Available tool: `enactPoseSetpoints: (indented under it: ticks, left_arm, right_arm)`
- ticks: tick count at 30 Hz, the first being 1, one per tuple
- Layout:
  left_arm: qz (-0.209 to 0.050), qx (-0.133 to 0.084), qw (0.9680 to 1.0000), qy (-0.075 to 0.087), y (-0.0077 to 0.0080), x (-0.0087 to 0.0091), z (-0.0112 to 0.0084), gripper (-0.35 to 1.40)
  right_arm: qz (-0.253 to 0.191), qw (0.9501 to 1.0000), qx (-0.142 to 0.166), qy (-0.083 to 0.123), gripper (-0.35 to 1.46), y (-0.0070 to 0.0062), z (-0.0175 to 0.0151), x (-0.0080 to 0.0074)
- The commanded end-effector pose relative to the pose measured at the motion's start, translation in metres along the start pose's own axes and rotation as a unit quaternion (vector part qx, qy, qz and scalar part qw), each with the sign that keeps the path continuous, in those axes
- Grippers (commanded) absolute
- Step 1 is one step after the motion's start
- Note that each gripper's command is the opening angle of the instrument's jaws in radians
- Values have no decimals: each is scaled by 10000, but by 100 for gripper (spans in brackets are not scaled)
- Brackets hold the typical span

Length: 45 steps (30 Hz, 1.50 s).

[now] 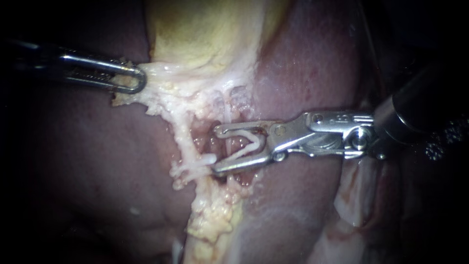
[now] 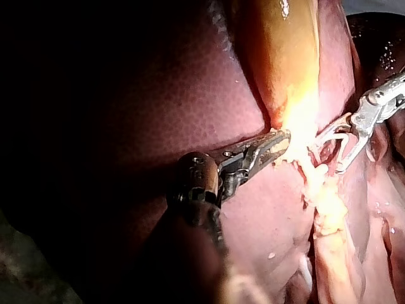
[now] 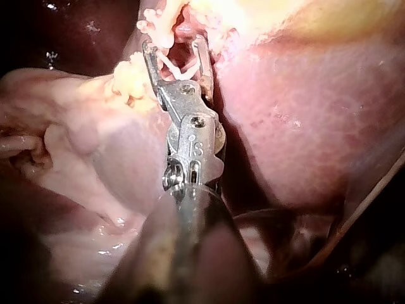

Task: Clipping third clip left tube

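**Open clip waits just beside the left tube**

Endoscope: the left instrument grips the pale fatty fringe under the yellow gallbladder. The right instrument has its jaws apart, carrying a white V-shaped clip. The clip's mouth faces the fat-clad pale left tube, which runs lengthwise from the gallbladder down across the dark red liver. To do this well, I'd advance until both legs straddle the tube squarely, then close.

Left wrist: the left instrument is clamped on the fringe.

Right wrist: the clip opens straight ahead.
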Motion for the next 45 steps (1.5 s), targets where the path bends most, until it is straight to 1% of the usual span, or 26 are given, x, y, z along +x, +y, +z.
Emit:
enactPoseSetpoints:
  ticks: [1,5,10,11,14,18,23,26,32,36,40,43,45]
  left_arm:
    - [-1,4,10000,1,0,0,0,-35]
    - [0,-7,10000,-6,0,-1,1,-35]
    - [0,-6,10000,-5,0,-1,1,-35]
    - [0,-6,10000,-5,0,-1,1,-35]
    - [2,-3,10000,-4,0,-1,1,-35]
    - [5,-12,10000,-9,0,-2,3,-35]
    - [5,-8,10000,-7,0,-2,4,-35]
    - [5,-20,10000,-14,0,-3,4,-35]
    - [8,-17,10000,-12,0,-3,5,-35]
    - [8,-16,10000,-12,0,-4,6,-35]
    - [10,-27,10000,-18,0,-4,6,-35]
    - [11,-26,10000,-18,0,-5,6,-35]
    - [11,-26,10000,-18,0,-5,6,-35]
  right_arm:
    - [-7,10000,-4,1,47,3,0,-3]
    - [-19,10000,-9,-3,47,9,0,-8]
    - [-23,10000,-19,-2,48,12,1,-8]
    - [-21,10000,25,-5,48,12,2,-8]
    - [-48,9998,165,86,48,11,7,-6]
    - [-40,9992,385,120,47,9,16,-3]
    - [17,9987,437,246,47,9,28,3]
    - [49,9986,415,324,47,10,37,7]
    - [88,9986,365,379,47,16,55,14]
    - [208,9978,373,514,47,19,65,19]
    - [294,9971,395,587,47,21,77,24]
    - [432,9950,473,769,47,21,84,29]
    - [451,9943,533,806,47,19,85,32]
